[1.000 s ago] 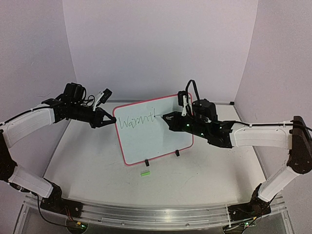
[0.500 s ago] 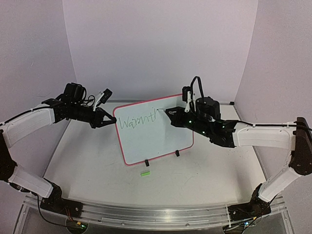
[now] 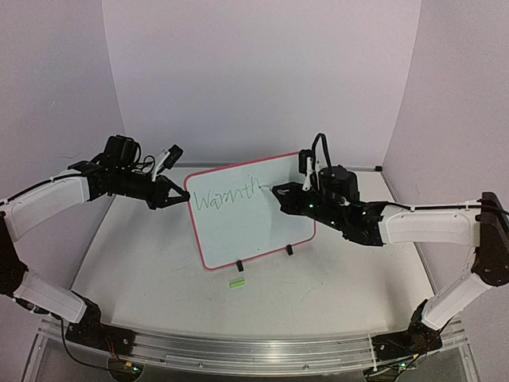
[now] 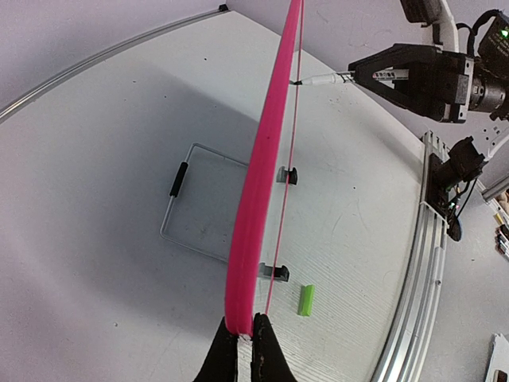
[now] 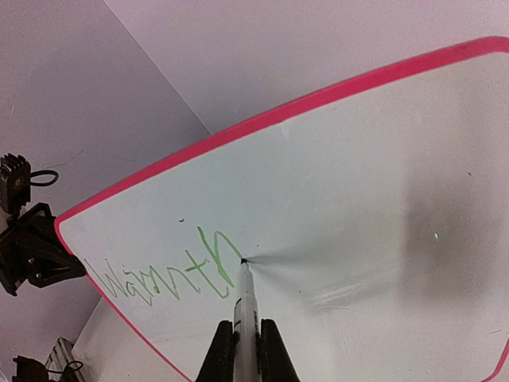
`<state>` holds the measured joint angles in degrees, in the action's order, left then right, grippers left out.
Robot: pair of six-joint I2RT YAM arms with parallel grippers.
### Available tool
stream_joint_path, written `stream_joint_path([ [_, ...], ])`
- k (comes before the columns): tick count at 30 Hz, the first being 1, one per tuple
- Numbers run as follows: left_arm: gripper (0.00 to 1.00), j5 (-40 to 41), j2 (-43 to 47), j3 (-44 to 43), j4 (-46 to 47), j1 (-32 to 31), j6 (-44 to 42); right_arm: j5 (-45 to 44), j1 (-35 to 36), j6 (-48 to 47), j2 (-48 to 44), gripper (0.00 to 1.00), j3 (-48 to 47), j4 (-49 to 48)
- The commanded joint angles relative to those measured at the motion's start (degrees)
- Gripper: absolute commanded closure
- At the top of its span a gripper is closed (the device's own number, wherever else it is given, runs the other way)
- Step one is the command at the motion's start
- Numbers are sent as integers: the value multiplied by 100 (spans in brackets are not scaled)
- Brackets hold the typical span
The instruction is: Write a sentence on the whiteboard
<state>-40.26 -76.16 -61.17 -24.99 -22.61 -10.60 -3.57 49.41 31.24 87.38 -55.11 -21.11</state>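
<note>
The whiteboard point(image 3: 262, 227) stands upright on two black clip feet point(image 3: 239, 265), its pink frame seen edge-on in the left wrist view point(image 4: 266, 159). My left gripper point(image 3: 176, 199) point(image 4: 245, 334) is shut on the frame's left edge. In thin green, the sentence point(image 3: 225, 196) point(image 5: 159, 274) reads "Warmth". My right gripper point(image 3: 277, 191) point(image 5: 246, 342) is shut on a white marker point(image 5: 243, 302) point(image 4: 322, 79), whose tip touches the board face point(image 5: 358, 183) just right of the "h".
A green marker cap point(image 3: 236, 282) point(image 4: 306, 299) lies on the table in front of the board. A thin wire frame point(image 4: 195, 199) lies flat behind it. A metal rail point(image 3: 238, 350) runs along the near edge. Purple walls close in the back and sides.
The right gripper lifted the marker tip up the board, then brought it down and right, adding the strokes of the "h". The left gripper and the board have not moved.
</note>
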Motion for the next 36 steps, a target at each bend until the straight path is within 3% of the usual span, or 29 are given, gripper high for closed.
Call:
stream_joint_path([
  [1,100,141,-164,-71,-357,-148,-209,-190,-46,187,-104,100,195,38],
  [17,100,166,-181,-63,-346,-154,-205,-67,-52,-22,-296,100,166,74],
  [30,100,233,-168,-62,-371,-155,-205,703,-107,-644,-1133,100,272,695],
  [36,100,216,-160,-73,-385,-158,-204,1527,-705,-607,-1454,100,507,722],
])
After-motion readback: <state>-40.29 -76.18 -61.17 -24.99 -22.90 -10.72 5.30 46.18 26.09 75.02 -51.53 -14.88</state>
